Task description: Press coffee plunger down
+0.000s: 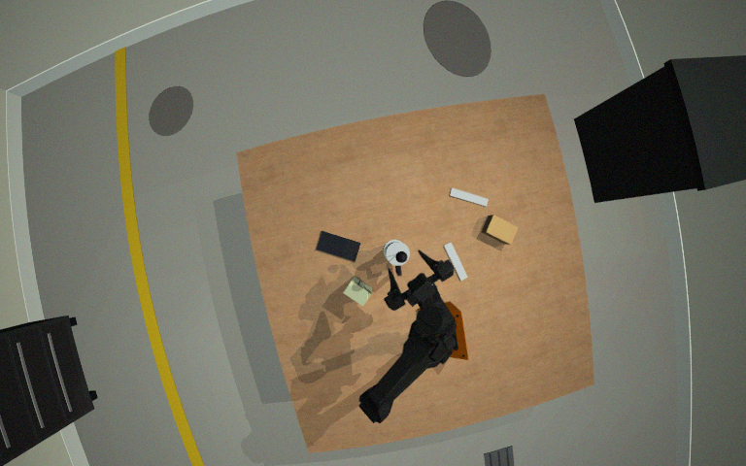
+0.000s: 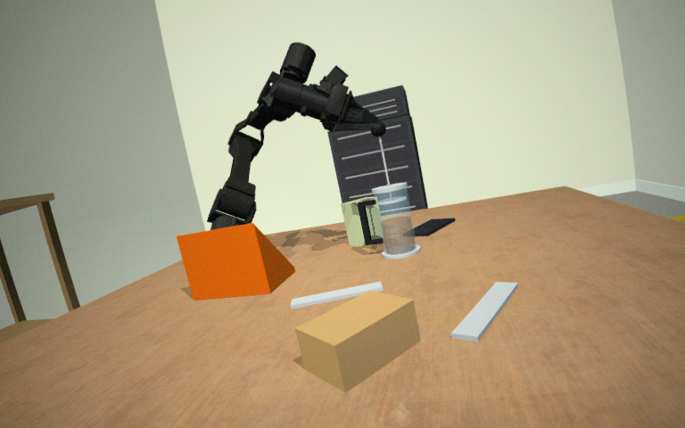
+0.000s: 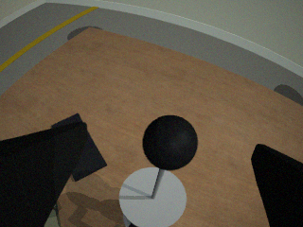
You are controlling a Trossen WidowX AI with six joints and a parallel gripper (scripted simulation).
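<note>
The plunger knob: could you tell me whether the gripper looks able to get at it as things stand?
Probably yes. The gripper is open, the plunger knob sits raised on its rod between the spread fingers, and nothing blocks the way.
</note>
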